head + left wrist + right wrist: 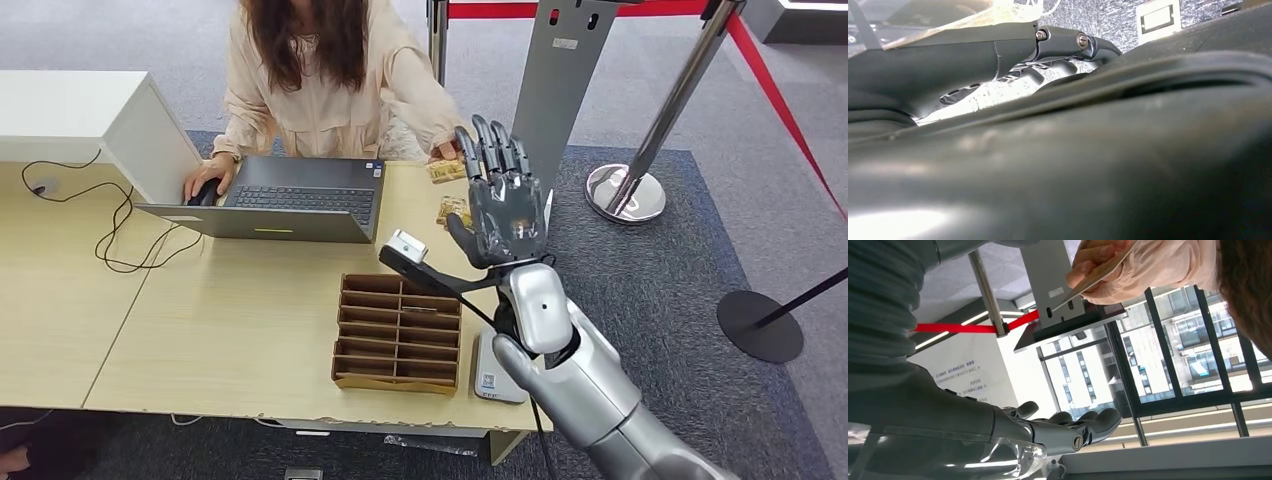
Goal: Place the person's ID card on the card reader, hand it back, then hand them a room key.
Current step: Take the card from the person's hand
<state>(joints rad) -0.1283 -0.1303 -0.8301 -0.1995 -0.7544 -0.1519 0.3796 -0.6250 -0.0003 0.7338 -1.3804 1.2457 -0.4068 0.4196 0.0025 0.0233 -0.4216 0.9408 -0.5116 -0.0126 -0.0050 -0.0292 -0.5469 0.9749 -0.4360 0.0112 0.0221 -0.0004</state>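
Note:
My right hand (505, 200) is raised over the table's far right corner, fingers spread and nothing in it. Just beyond its fingertips the person's hand holds a tan card (446, 171) out toward it, apart from my fingers. The right wrist view has the same card (1094, 277) pinched in the person's fingers (1098, 255), above my hand (1063, 431). Another tan card (453, 210) lies on the table, partly hidden behind my palm. The white card reader (495, 372) sits at the table's front right, under my forearm. My left hand (1060, 41) is a dark close blur.
A brown wooden sorting tray (398, 333) stands left of the reader. The person (320, 70) sits behind an open laptop (285, 200), one hand on a mouse (204, 190). A white box (90, 115) and cables (110, 235) lie at the left. Stanchions (630, 180) stand on the right.

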